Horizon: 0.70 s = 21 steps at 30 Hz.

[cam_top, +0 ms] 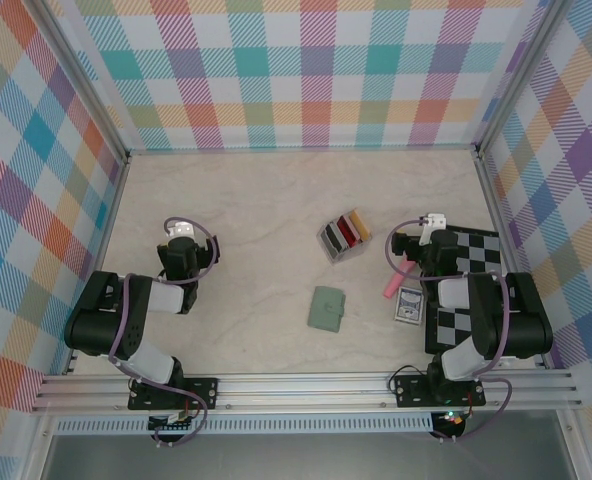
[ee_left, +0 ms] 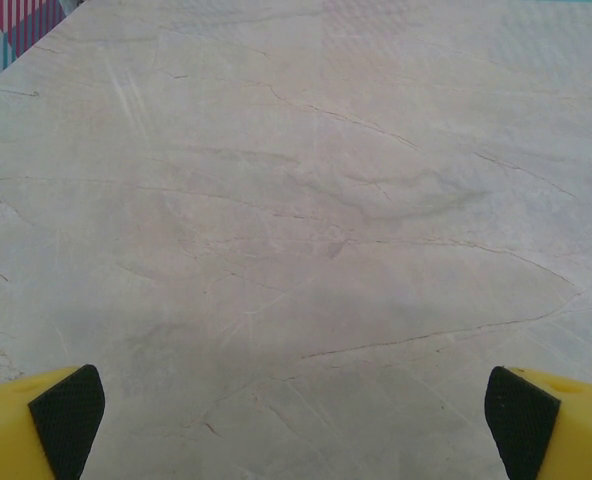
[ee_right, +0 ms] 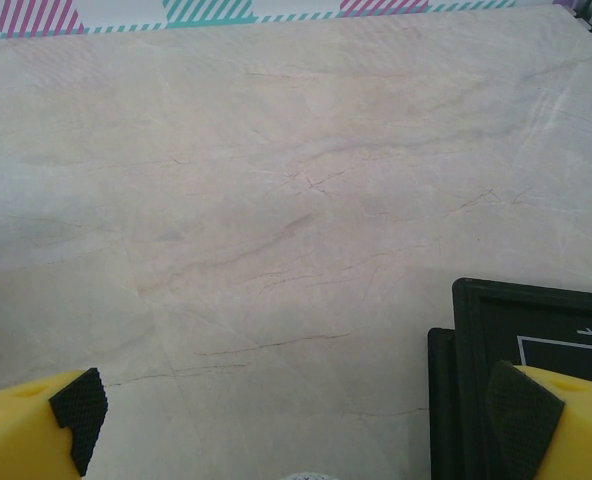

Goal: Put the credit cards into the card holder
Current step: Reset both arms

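The credit cards (cam_top: 349, 231), in red, tan, black and cream, stand on edge in a small clear-grey rack (cam_top: 334, 247) at mid-table. The card holder (cam_top: 326, 307), a sage-green wallet, lies shut and flat in front of the rack. My left gripper (cam_top: 180, 230) hovers over bare table far to the left of both. In the left wrist view it (ee_left: 296, 425) is open with nothing between its yellow fingers (ee_left: 66, 410). My right gripper (cam_top: 431, 222) sits to the right of the rack, and in the right wrist view it (ee_right: 296, 425) is open and empty.
A black-and-white checkered board (cam_top: 468, 275) lies under the right arm, and its dark edge (ee_right: 536, 325) shows by the right finger. A pink stick (cam_top: 394, 280) and a blue patterned card box (cam_top: 408, 305) lie left of the board. Plaid walls enclose the table.
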Each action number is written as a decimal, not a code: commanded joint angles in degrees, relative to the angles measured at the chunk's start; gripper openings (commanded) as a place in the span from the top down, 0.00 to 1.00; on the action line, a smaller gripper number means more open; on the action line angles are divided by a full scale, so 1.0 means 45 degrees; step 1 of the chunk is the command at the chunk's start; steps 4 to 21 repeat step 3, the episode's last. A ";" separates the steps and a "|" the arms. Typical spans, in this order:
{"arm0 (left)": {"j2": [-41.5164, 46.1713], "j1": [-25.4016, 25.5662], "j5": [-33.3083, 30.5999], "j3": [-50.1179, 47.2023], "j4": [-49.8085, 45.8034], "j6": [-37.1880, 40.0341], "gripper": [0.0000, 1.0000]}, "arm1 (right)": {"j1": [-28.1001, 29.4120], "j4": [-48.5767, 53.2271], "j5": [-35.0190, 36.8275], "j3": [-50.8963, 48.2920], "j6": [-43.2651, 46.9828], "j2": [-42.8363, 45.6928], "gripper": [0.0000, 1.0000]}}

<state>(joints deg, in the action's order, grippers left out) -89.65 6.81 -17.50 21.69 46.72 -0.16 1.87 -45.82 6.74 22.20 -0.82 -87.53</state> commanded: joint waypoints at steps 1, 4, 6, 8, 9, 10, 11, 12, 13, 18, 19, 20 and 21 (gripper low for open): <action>-0.0005 -0.0185 0.0101 0.0228 0.0497 -0.0071 0.00 | -0.0020 -0.0244 -0.0297 0.0244 -0.0140 0.0035 0.00; 0.0019 -0.0185 0.0129 0.0212 0.0499 -0.0095 0.00 | -0.0024 -0.0252 -0.0298 0.0243 -0.0135 0.0042 0.00; 0.0019 -0.0185 0.0129 0.0212 0.0499 -0.0095 0.00 | -0.0024 -0.0252 -0.0298 0.0243 -0.0135 0.0042 0.00; 0.0019 -0.0185 0.0129 0.0212 0.0499 -0.0095 0.00 | -0.0024 -0.0252 -0.0298 0.0243 -0.0135 0.0042 0.00; 0.0019 -0.0185 0.0129 0.0212 0.0499 -0.0095 0.00 | -0.0024 -0.0252 -0.0298 0.0243 -0.0135 0.0042 0.00; 0.0019 -0.0185 0.0129 0.0212 0.0499 -0.0095 0.00 | -0.0024 -0.0252 -0.0298 0.0243 -0.0135 0.0042 0.00; 0.0019 -0.0185 0.0129 0.0212 0.0499 -0.0095 0.00 | -0.0024 -0.0252 -0.0298 0.0243 -0.0135 0.0042 0.00; 0.0019 -0.0185 0.0129 0.0212 0.0499 -0.0095 0.00 | -0.0024 -0.0252 -0.0298 0.0243 -0.0135 0.0042 0.00; 0.0019 -0.0185 0.0129 0.0212 0.0499 -0.0095 0.00 | -0.0024 -0.0252 -0.0298 0.0243 -0.0135 0.0042 0.00; 0.0019 -0.0185 0.0129 0.0212 0.0499 -0.0095 0.00 | -0.0024 -0.0252 -0.0298 0.0243 -0.0135 0.0042 0.00; 0.0019 -0.0185 0.0129 0.0212 0.0499 -0.0095 0.00 | -0.0024 -0.0252 -0.0298 0.0243 -0.0135 0.0042 0.00; 0.0019 -0.0185 0.0129 0.0212 0.0499 -0.0095 0.00 | -0.0024 -0.0252 -0.0298 0.0243 -0.0135 0.0042 0.00; 0.0019 -0.0185 0.0129 0.0212 0.0499 -0.0095 0.00 | -0.0024 -0.0252 -0.0298 0.0243 -0.0135 0.0042 0.00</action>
